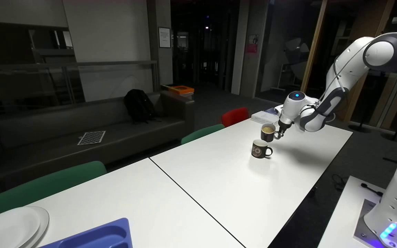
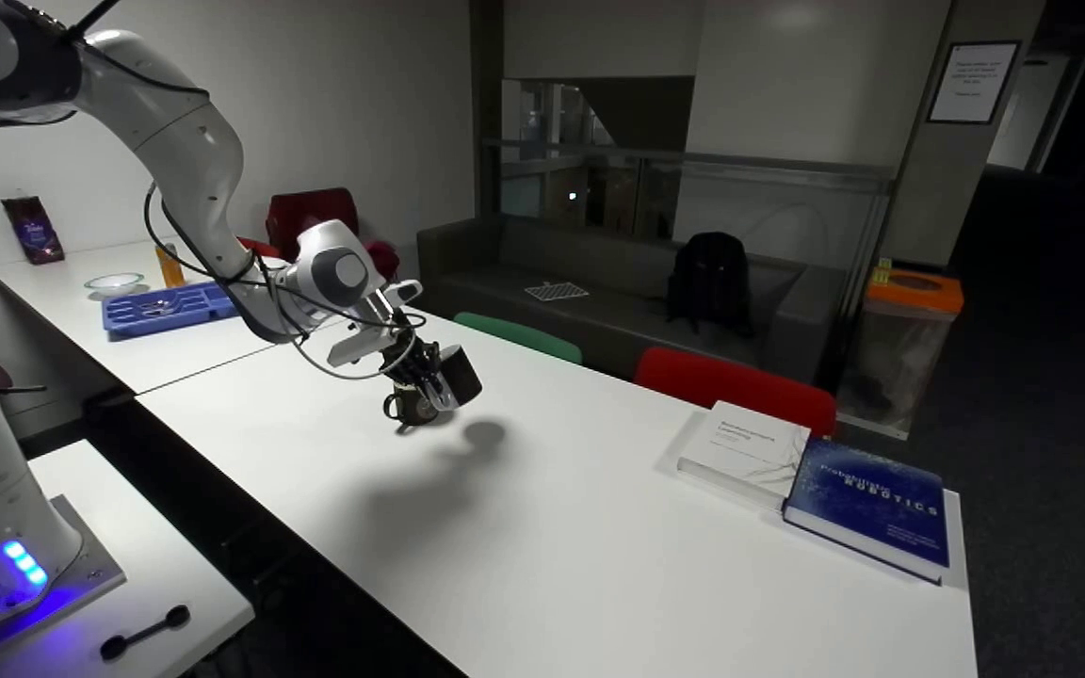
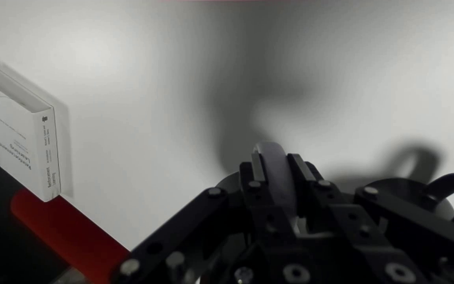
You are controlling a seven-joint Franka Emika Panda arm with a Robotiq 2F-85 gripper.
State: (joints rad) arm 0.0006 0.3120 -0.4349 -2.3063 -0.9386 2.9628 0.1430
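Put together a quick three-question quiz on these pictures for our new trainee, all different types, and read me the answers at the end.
1. Open question: by which part does the gripper hold the raised mug?
2. True or false: a second mug stands upright on the table.
3. Fill in the missing word: in an exterior view, the title on the blue book reads "Probabilistic ____".

Key: 1, by its handle; 2, true; 3, Robotics.
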